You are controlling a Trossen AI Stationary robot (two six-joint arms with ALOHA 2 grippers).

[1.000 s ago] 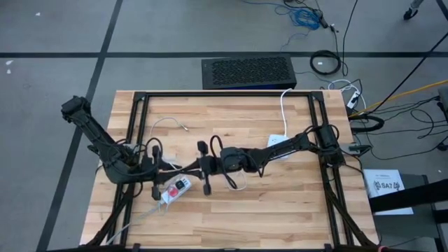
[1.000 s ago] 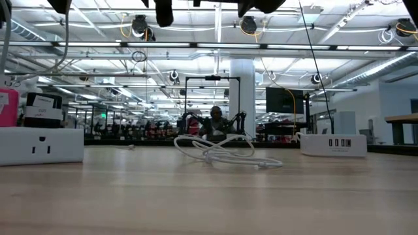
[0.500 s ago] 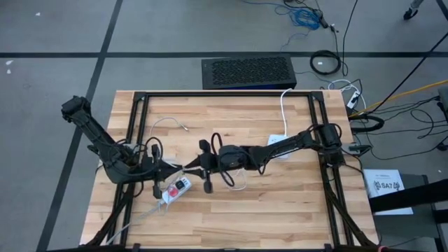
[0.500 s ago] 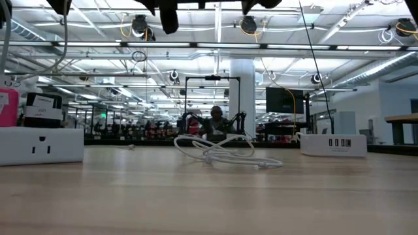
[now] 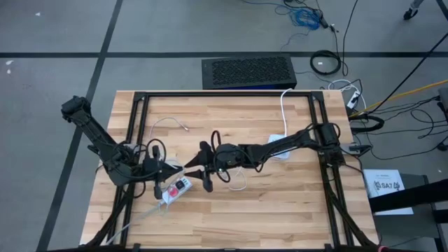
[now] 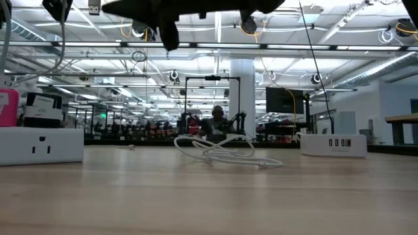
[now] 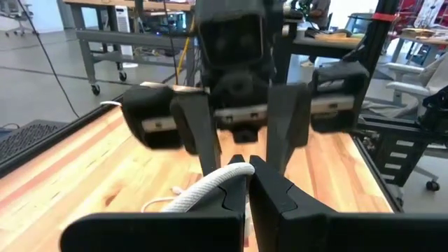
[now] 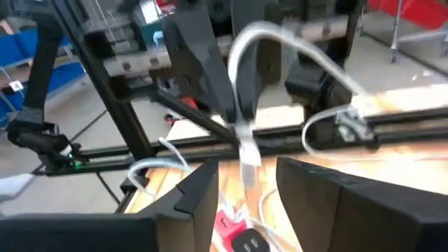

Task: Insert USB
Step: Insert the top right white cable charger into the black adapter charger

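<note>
Now | left tool (image 5: 170, 170) pinches white cable (image 7: 210, 187) | right tool (image 5: 194, 173) open

You see a black perforated box (image 5: 248, 72) on the floor behind the table, coiled cables (image 5: 325, 63) beside it, white paper (image 5: 388, 187) at right.

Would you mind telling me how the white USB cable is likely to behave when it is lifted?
The white cable, pinched by the left gripper, probably flops: it arches freely in the right wrist view. It likely drags its slack, looped on the table. It seems light.
</note>
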